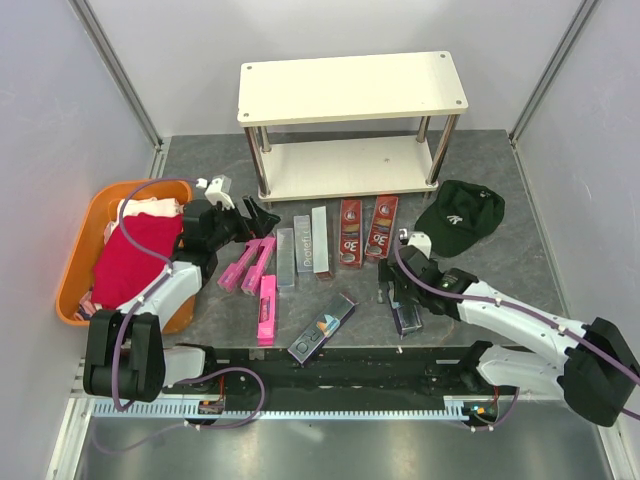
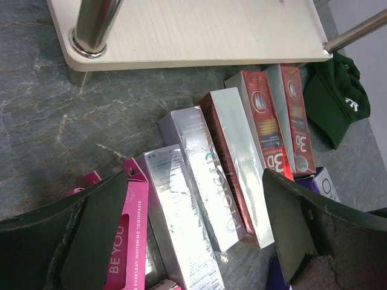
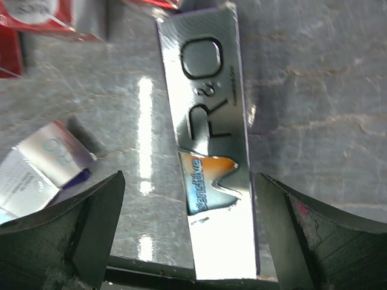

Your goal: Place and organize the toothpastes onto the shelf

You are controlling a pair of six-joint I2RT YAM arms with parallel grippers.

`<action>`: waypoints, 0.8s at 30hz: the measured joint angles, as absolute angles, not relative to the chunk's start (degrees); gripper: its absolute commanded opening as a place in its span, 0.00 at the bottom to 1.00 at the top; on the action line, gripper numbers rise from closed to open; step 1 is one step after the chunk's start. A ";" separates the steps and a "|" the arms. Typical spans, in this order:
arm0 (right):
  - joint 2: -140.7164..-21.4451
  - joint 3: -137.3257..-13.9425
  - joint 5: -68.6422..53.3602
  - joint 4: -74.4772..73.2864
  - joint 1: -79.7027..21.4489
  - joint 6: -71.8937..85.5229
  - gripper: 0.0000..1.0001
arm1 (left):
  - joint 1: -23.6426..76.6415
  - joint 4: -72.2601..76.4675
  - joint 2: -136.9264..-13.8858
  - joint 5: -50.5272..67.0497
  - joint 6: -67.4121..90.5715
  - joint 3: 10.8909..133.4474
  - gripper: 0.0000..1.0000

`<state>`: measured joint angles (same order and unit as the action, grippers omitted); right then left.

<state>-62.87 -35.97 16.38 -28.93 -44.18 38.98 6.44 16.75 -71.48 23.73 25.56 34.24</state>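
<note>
**A:** How do the jaws stand?

**B:** Both pairs are wide apart and grip nothing. The right gripper [image 3: 188, 181] hangs over a glossy silver box [image 3: 211, 145] printed "R&O" and "Sensitive". It lies flat on the table [image 1: 500, 270], lengthwise between the fingers [image 3: 91, 235].

**A:** And the left gripper [image 2: 196, 176]?

**B:** It hovers over the row of toothpastes. Its jaws are spread above a pink box [image 2: 124, 254] reading "BE YOU" and two silver-grey boxes [image 2: 190, 181] beside it.

**A:** What lies further out?

**B:** To the right there is a pale box [image 1: 321, 242] with a red-brown side. After it come two red boxes [image 1: 350, 232] marked "3D", side by side. The three pink boxes [image 1: 267, 308] take the left end, and a navy box [image 1: 323, 327] lies slanted nearer the arms.

**A:** And the shelf [image 1: 350, 88]?

**B:** It stands at the far side, two cream boards on chrome legs, with every box on the table on its near side. A dark green cap [image 1: 458, 218] sits to the right. On the left is an orange basket [image 1: 72, 275] holding a red cloth [image 1: 135, 250].
</note>
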 measured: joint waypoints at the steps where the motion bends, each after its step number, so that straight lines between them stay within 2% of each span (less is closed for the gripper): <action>1: -62.96 -35.92 17.10 -29.67 -44.64 39.55 0.96 | 6.44 16.78 -71.48 24.12 25.67 34.24 1.00; 12: -66.85 -33.71 20.56 -33.56 -45.28 43.31 0.92 | 6.44 16.84 -71.48 26.74 26.61 34.24 1.00; 17: -68.20 -31.68 18.98 -33.47 -45.28 43.97 0.85 | 6.44 16.91 -71.48 28.42 27.20 34.24 1.00; 20: -68.14 -31.33 18.48 -33.19 -45.28 44.27 0.80 | 6.44 17.28 -71.50 29.65 27.66 34.24 0.98; 24: -68.05 -31.16 18.06 -32.82 -45.28 44.23 0.64 | 6.44 18.09 -71.50 31.11 28.36 34.24 1.00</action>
